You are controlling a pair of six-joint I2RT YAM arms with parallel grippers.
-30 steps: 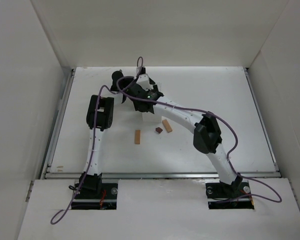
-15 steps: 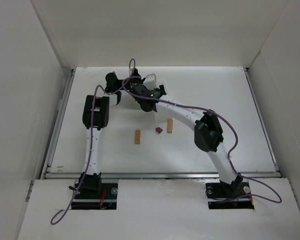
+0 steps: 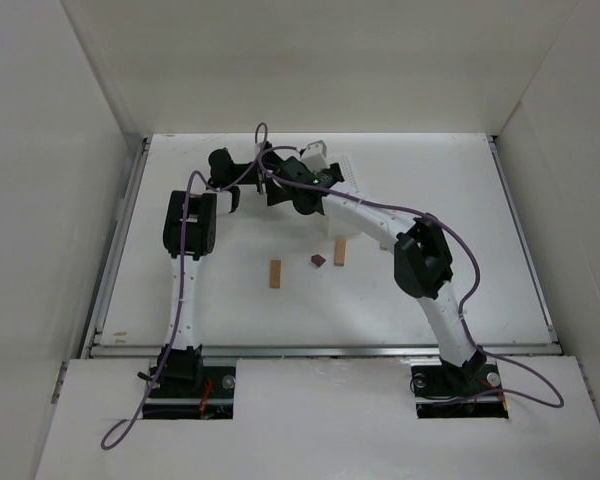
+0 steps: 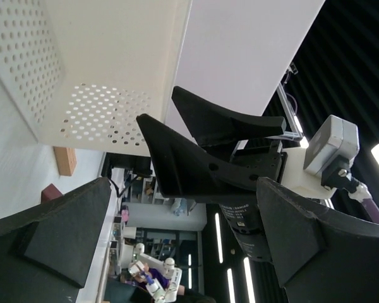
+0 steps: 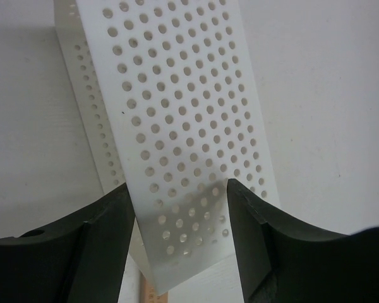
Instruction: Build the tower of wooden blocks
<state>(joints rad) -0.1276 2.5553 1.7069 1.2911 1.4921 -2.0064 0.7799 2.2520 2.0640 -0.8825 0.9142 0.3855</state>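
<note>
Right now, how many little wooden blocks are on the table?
4. The left tan block sits alone, the dark block lies right of it, and the right tan block is just beyond that. Another is partly hidden by the right arm.

Four blocks (image 3: 318, 260) on table (image 3: 460, 220), before box (image 3: 346, 176)

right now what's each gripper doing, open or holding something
left gripper: open, nothing between its fingers.
right gripper: closing on the white perforated box, one finger on each side of it.
</note>
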